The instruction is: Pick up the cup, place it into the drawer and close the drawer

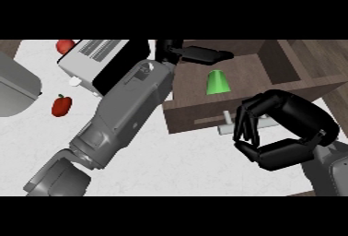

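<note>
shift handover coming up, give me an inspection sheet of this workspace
surface: white marbled counter
job's things: green cup lying inside the open brown drawer; drawer handle at its front
clutter: toaster, red pepper, second red item at the top edge, grey appliance at left
robot hands: left robot hand open, over the drawer's back; right robot hand curled by the handle, holding nothing
cables: nothing seen
surroundings: brown cabinet wood

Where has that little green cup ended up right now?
The green cup lies inside the open wooden drawer, right of centre in the head view, between the left hand above it and the right hand near the drawer's handle.
</note>
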